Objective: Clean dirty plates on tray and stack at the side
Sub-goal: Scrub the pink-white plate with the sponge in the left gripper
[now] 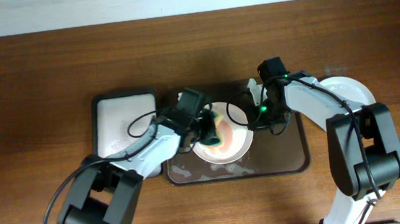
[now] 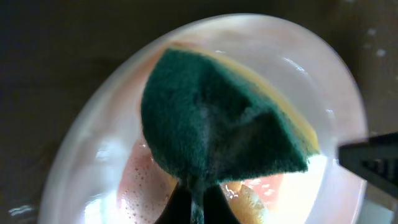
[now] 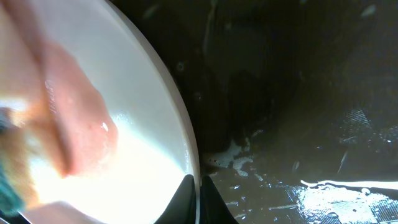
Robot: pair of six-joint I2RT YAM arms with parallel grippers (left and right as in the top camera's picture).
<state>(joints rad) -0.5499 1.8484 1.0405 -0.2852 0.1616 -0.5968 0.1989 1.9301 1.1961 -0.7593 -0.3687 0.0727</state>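
Resting on the tray (image 1: 291, 158), the white-pink plate (image 1: 232, 151) was clamped at its rim by the right gripper (image 3: 199, 196); a green sponge (image 2: 211, 118) was pinched on it by the left gripper (image 2: 198, 200).

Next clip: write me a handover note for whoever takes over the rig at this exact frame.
Left claw: shut on the sponge, yellow side pressed on the plate.
Right claw: shut on that plate's rim, apparently steadying it.
Things: the plate sits in the tray, wet with pinkish suds. The tray is sudsy too.
Done: at least one side plate lies right of the tray, partly hidden by the right arm, so the count is unclear.
Left: finish scrubbing this plate, stack it on the side plate, then probably return the sponge to the small tray.
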